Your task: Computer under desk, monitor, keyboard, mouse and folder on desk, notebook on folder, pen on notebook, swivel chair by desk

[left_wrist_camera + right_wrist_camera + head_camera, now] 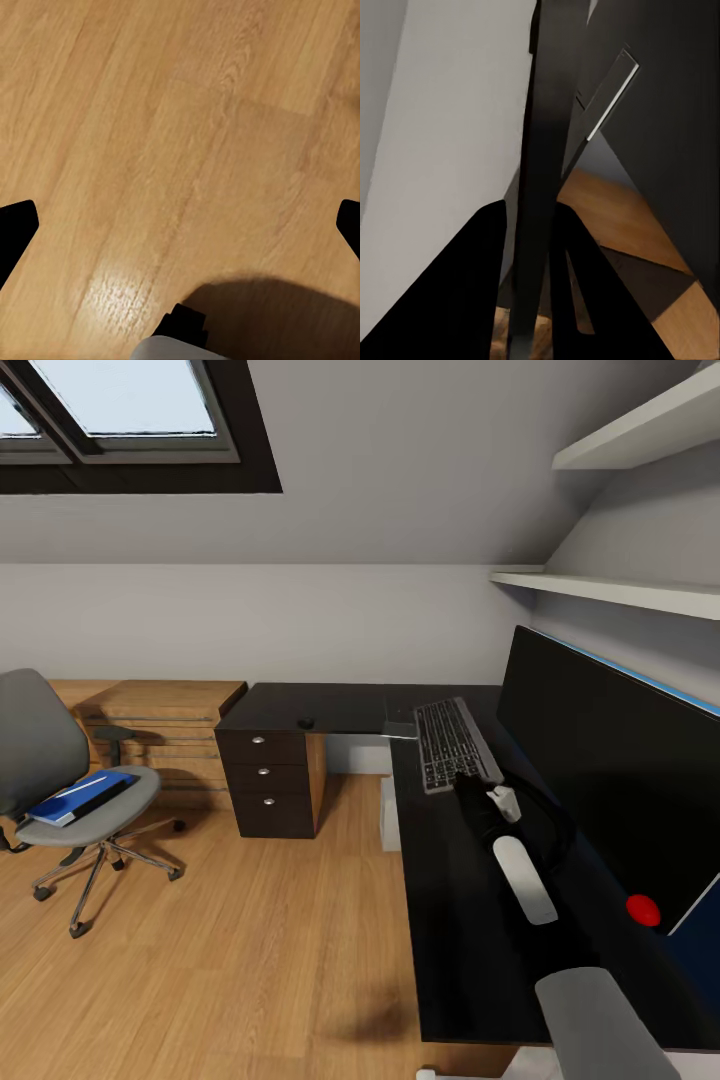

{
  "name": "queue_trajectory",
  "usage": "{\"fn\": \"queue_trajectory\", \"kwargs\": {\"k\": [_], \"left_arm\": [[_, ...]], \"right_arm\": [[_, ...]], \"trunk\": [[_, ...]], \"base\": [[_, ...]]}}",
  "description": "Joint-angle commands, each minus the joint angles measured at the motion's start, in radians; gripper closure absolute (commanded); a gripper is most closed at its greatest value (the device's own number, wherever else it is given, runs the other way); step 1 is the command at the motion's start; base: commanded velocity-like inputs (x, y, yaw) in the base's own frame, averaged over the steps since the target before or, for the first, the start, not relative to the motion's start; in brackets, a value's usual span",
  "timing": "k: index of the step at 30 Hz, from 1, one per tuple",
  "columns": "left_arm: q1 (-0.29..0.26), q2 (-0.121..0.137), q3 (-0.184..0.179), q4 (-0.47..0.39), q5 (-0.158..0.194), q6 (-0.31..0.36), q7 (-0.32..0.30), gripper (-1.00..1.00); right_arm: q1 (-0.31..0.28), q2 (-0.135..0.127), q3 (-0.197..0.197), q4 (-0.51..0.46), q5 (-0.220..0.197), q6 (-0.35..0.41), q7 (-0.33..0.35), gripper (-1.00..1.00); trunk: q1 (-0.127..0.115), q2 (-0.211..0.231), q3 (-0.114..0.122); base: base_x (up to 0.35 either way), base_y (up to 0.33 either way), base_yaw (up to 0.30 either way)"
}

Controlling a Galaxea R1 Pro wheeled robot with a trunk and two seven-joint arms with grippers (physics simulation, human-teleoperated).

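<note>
1. Keyboard (455, 744) is held up above the desk (455, 920), beside the monitor (610, 760). The right gripper (470, 782) sits at its near edge. In the right wrist view two dark fingers (465, 292) flank a thin dark edge, the keyboard, clamped between them.
2. Risk: it is gripped by that one end, so moving it could swing the far end into the monitor or toward the desk edge. A thin edge is also easy to slip off.
3. Risk: the right arm lies close along the monitor's front, so a wide elbow swing could knock the screen.
4. Mouse (306, 722) sits on the far desk wing, well apart from the keyboard; it needs moving. Small, dark on glossy black, so easy to miss or nudge off.
5. Folder (82, 798) lies on the swivel chair (70, 790) seat with a pale strip on top, maybe the pen. The chair is on castors, so pushing down could roll it away.
6. Left gripper (180, 225) hangs over bare floor, fingers spread wide, holding nothing.
7. Computer is not identifiable here.
</note>
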Motion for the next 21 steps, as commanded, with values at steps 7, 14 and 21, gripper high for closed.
{"fn": "queue_trajectory", "kwargs": {"k": [7, 14, 21], "left_arm": [[-0.001, 0.002, 0.0, -0.002, 0.008, -0.006, 0.006, -1.0], [-0.001, -0.002, 0.004, -0.002, 0.007, -0.006, 0.006, -1.0], [-0.001, -0.003, 0.004, -0.003, 0.006, -0.005, 0.006, -1.0]], "right_arm": [[-0.06, -0.017, -0.029, 0.06, -0.048, 0.004, -0.029, 1.0], [-0.068, -0.014, -0.03, 0.067, -0.177, 0.004, -0.036, 1.0], [-0.063, -0.014, -0.031, 0.067, -0.318, 0.004, -0.035, 1.0]], "trunk": [[0.0, -0.001, -0.001], [0.0, -0.001, -0.001], [0.0, -0.001, -0.001]], "base": [[0.0, 0.0, 0.0], [0.0, 0.0, 0.0], [0.0, 0.0, 0.0]]}}
